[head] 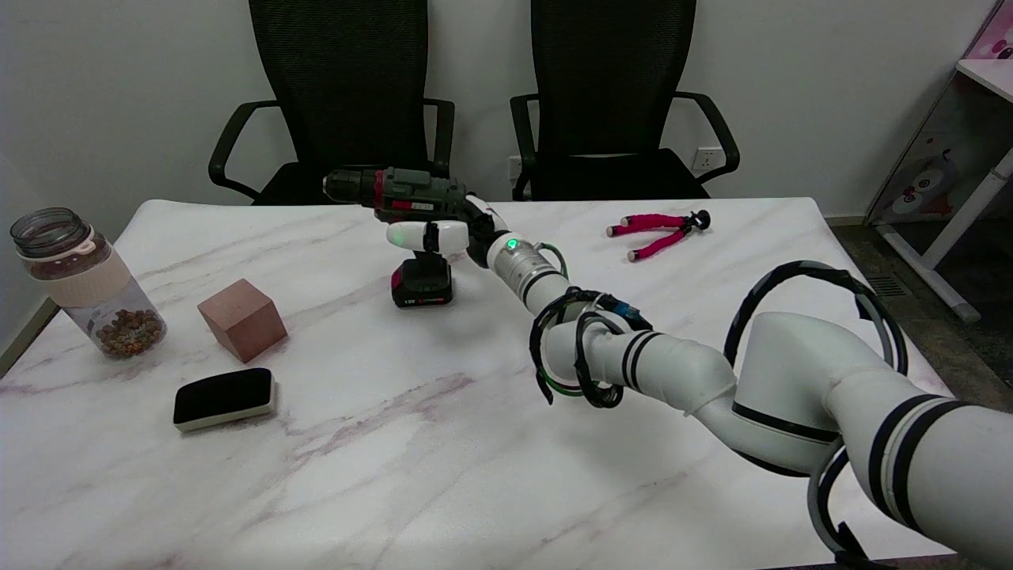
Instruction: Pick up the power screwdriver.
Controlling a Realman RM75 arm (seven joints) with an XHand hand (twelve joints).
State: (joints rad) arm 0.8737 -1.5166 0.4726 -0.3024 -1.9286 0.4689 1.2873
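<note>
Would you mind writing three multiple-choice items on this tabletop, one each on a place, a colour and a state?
1. Where is the jar? A. left edge of the table B. far right corner C. on a chair
2. What colour are the handles of the pliers? A. blue B. pink C. yellow
3. What is the right hand doing? A. resting flat on the table B. reaching for the power screwdriver C. holding the block

Answers: 1 A, it stands by the left edge. 2 B, both handles are pink. 3 B, its fingers are still open around the handle.
</note>
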